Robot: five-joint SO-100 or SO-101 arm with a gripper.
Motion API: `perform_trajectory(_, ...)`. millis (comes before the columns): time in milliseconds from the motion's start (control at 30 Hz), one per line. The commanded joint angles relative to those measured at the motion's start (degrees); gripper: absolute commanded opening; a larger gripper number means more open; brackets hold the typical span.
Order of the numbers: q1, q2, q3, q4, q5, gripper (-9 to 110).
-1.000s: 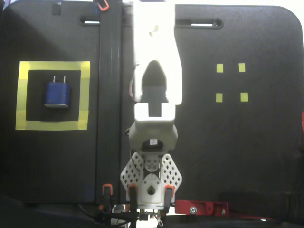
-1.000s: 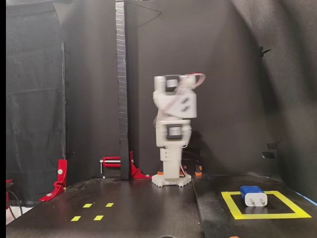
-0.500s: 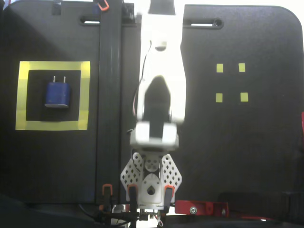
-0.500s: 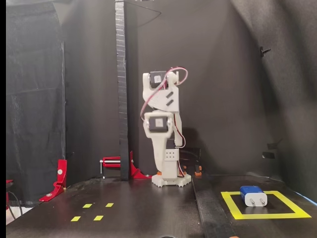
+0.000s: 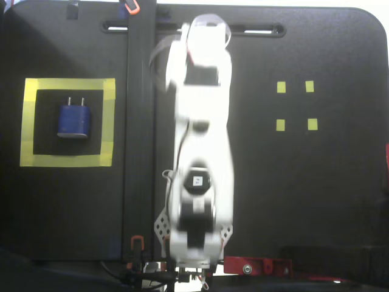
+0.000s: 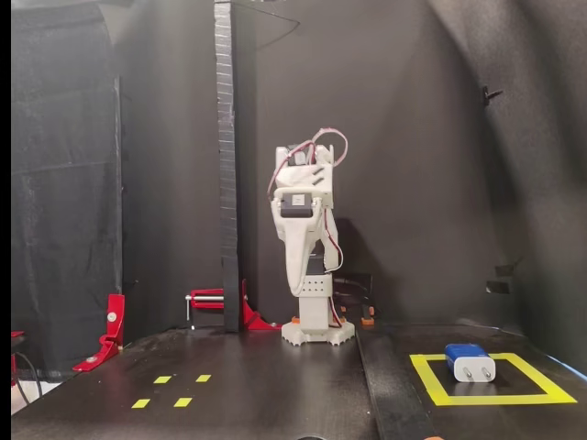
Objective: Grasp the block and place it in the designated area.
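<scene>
Over on the left of the top-down fixed view, the block lies flat inside the designated area, prongs pointing to twelve o'clock, black surface showing all round it, slightly toward the upper right of the yellow frame. Moving right, the white arm stands folded over its base in the middle of the black table, blurred, and the claw cannot be made out, so whether it is open or closed I cannot tell; nothing is seen in its hold. Further right sit four small yellow tape squares. From the low fixed view, the arm rises upright at centre, and the block rests at about four o'clock from it, well apart, within the yellow outline.
</scene>
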Motion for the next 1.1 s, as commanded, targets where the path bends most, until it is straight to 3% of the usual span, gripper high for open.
perform_trajectory(0,-0.53,8.88,6.77,-4.75,0.09,0)
perform_trajectory(400,-0.35,37.09,34.01,-19.78,-0.35,0)
perform_trajectory(733,0.26,48.25,50.45,-29.71,-1.23,0)
perform_trajectory(1067,0.7,53.88,52.91,-20.21,-1.67,0)
